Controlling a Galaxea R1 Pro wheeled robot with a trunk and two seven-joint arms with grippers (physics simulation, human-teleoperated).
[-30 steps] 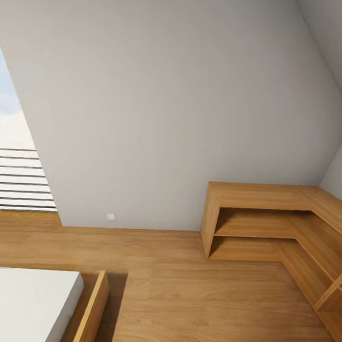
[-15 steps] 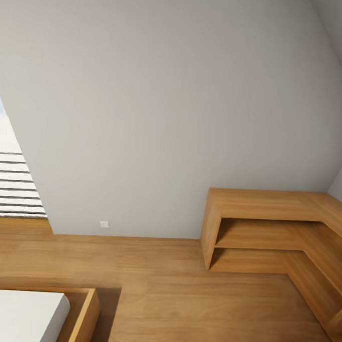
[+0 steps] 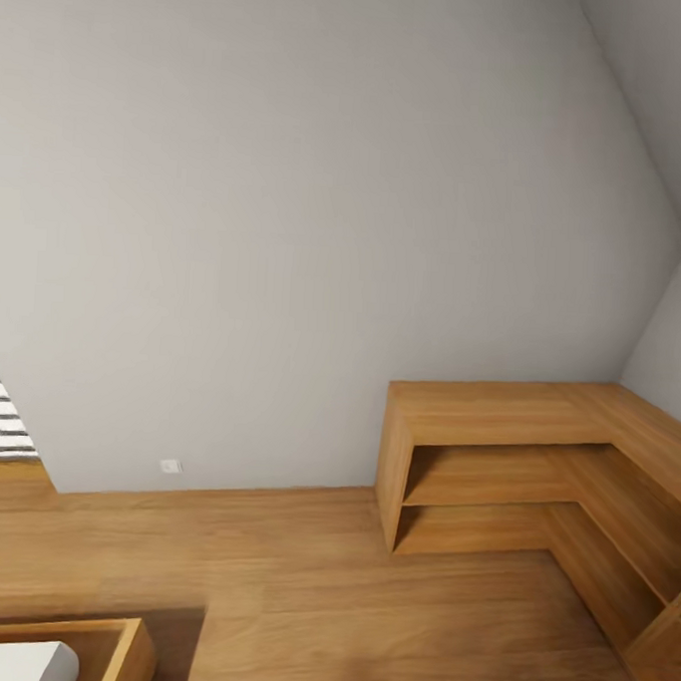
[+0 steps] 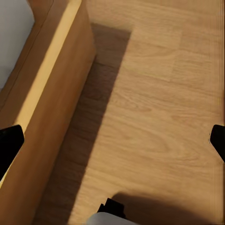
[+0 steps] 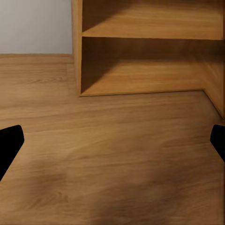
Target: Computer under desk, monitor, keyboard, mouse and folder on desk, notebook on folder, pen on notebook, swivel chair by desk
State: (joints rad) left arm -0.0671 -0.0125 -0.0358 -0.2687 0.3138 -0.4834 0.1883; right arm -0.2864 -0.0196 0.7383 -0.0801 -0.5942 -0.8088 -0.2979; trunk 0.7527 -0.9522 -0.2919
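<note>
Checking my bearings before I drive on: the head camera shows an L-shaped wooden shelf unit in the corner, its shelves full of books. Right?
Not quite. The L-shaped wooden shelf unit does sit in the corner, but its shelves are bare, as the head view shows.

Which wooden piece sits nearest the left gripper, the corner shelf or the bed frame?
The bed frame: its wooden side rail runs right beside the left gripper in the left wrist view. The corner shelf stands against the wall on the robot's right.

Head view, high, facing the wall [image 3: 286, 228]; right wrist view, low, shares its corner shelf [image 3: 534, 460] [image 5: 150, 51]; left wrist view faces floor [image 4: 159, 117].
</note>
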